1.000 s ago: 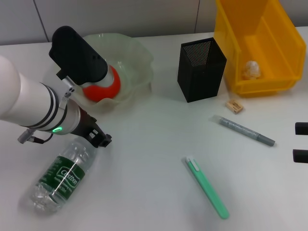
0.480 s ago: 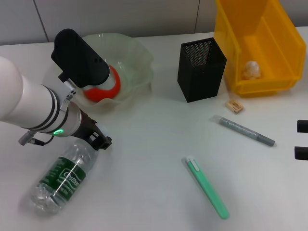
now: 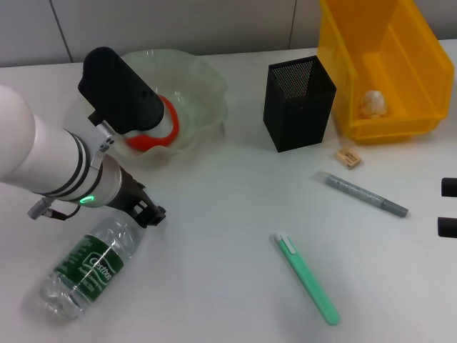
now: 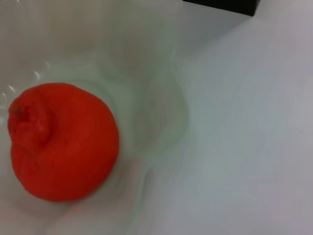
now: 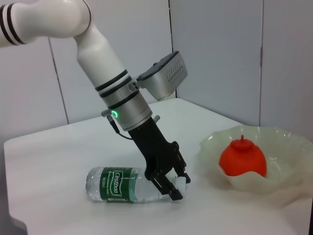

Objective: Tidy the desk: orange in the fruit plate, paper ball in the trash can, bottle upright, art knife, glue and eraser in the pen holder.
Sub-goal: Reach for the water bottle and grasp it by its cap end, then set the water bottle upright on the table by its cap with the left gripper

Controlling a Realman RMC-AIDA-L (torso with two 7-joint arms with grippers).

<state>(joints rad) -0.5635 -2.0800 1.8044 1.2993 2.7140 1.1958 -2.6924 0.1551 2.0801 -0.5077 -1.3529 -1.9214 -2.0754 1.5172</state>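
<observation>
The clear bottle with a green label lies on its side at the near left of the table, also seen in the right wrist view. My left gripper is at its neck, and its black fingers are shut around the white cap. The orange sits in the pale-green fruit plate. The paper ball lies in the yellow trash can. The tan eraser, a grey glue stick and a green art knife lie on the table near the black mesh pen holder. My right gripper is open at the right edge.
The left wrist view looks down on the orange inside the fruit plate, with a corner of the pen holder at the picture's edge. In the right wrist view the orange and the plate sit to the right of the bottle.
My left arm has shifted slightly toward the near edge, and the bottle has slid and turned a little with it. The right gripper has not moved.
</observation>
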